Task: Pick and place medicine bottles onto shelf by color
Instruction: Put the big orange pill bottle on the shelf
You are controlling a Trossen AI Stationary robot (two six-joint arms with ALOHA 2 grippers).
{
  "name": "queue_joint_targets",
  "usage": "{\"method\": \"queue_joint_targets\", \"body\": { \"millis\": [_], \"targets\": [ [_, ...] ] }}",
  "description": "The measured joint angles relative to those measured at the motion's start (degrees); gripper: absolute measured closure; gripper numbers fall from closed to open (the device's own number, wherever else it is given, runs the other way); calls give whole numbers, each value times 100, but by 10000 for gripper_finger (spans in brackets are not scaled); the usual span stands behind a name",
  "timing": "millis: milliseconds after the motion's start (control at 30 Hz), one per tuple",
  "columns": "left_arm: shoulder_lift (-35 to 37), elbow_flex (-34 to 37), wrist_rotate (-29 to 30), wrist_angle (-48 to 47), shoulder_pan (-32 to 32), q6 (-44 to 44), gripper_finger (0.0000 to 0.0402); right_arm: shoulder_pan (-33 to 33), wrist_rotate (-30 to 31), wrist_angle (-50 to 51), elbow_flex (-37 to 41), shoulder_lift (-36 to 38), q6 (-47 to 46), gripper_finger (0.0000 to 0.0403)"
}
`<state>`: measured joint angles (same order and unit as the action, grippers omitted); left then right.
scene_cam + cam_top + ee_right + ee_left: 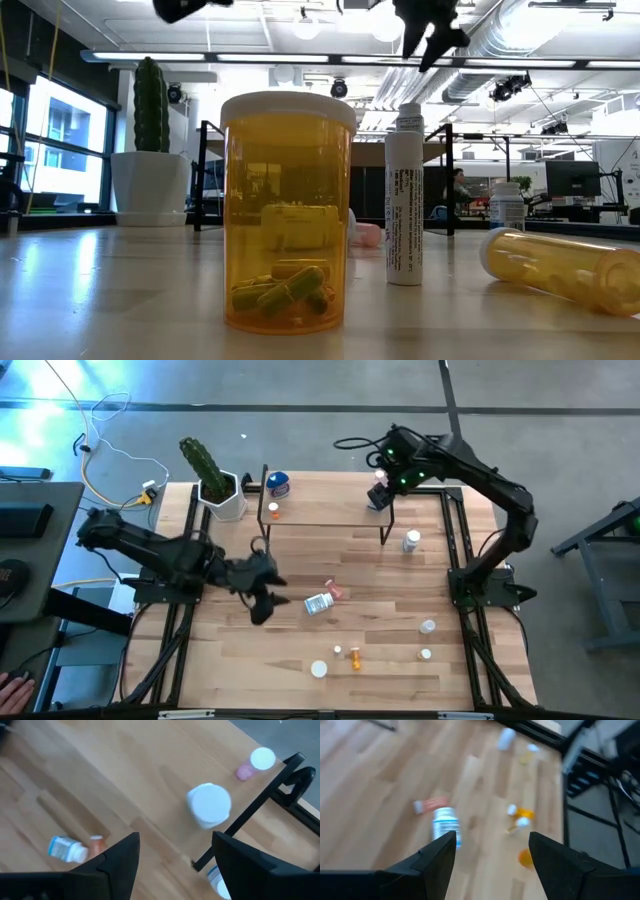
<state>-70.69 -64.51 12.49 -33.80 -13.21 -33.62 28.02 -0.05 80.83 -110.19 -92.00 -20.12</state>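
Note:
The shelf (330,520) stands at the table's far middle. On it are a blue bottle (278,484), a small orange one (274,512), a white-capped bottle (209,805) and a pink one (255,762). My right gripper (172,857) hovers open above the shelf's right end (378,498), with nothing between its fingers. My left gripper (262,605) is open above the table's middle left. Just ahead of it a white bottle with a blue label (446,822) lies on its side beside a pink one (432,804).
A white bottle (411,541) stands by the shelf's right leg. Several small white and orange bottles (355,657) are scattered toward the near right. A big orange pill bottle (288,210) stands closest to the low camera. A cactus in a white pot (215,485) stands at the far left.

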Motion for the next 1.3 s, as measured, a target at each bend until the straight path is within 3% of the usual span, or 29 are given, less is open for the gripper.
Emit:
{"method": "queue_joint_targets", "body": {
  "millis": [667, 1300],
  "targets": [
    [-1379, 4, 403, 1844, -1385, 1016, 163, -1489, 149, 19, 0, 318, -967, 164],
    [-1887, 4, 268, 3160, -1604, 1011, 163, -2308, 811, 19, 0, 316, -1306, 164]
  ]
}}
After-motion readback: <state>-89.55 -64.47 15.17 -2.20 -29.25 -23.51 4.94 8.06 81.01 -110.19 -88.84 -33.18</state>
